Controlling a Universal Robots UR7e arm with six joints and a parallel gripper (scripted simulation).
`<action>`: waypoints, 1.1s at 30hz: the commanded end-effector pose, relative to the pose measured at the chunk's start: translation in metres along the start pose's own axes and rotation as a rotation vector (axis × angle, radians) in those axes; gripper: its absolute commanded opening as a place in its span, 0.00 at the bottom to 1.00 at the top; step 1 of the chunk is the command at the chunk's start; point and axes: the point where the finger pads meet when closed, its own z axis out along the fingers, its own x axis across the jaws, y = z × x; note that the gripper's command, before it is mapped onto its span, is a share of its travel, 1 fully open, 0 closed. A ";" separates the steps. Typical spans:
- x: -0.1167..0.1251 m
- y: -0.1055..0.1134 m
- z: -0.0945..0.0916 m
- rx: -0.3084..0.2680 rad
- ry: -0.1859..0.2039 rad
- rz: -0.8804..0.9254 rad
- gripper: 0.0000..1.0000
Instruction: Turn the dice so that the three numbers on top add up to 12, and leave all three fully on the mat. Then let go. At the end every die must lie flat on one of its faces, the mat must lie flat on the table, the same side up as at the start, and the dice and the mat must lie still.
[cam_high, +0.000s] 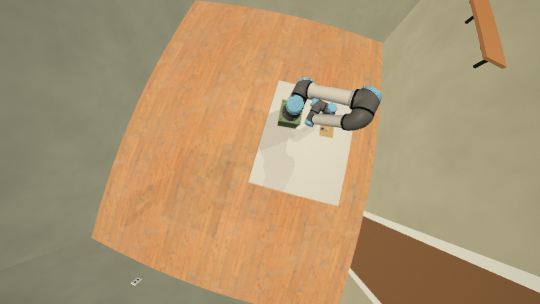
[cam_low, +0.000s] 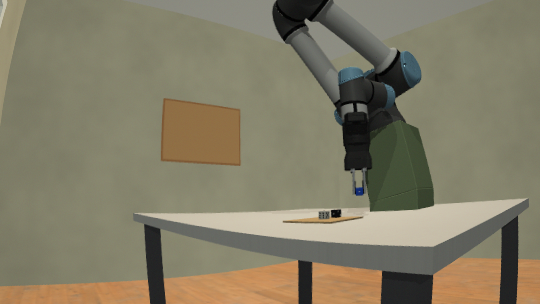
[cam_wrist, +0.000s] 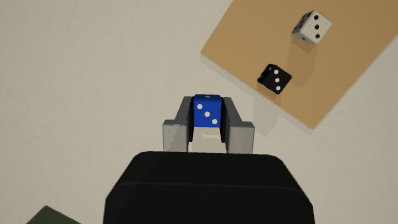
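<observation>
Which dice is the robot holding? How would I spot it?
Find the pale table with the tan mat on it. Beside the mat, up in the air, the gripper pinches the blue die. It is the only blue one, showing three white dots; the black die and the white die sit on the mat.

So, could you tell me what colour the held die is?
Blue die, white pips; wrist view.

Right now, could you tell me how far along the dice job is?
Done: the white die and black die lie flat on the mat. In hand: the gripper is shut on the blue die, held clear above the table, off the mat. Left: set it on the mat with the right face up, check the sum, release.
</observation>
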 end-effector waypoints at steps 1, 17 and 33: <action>0.001 -0.001 -0.012 -0.003 -0.001 0.000 0.40; 0.001 -0.001 -0.040 -0.003 -0.001 0.000 0.40; 0.001 -0.001 -0.044 -0.003 -0.001 0.000 0.40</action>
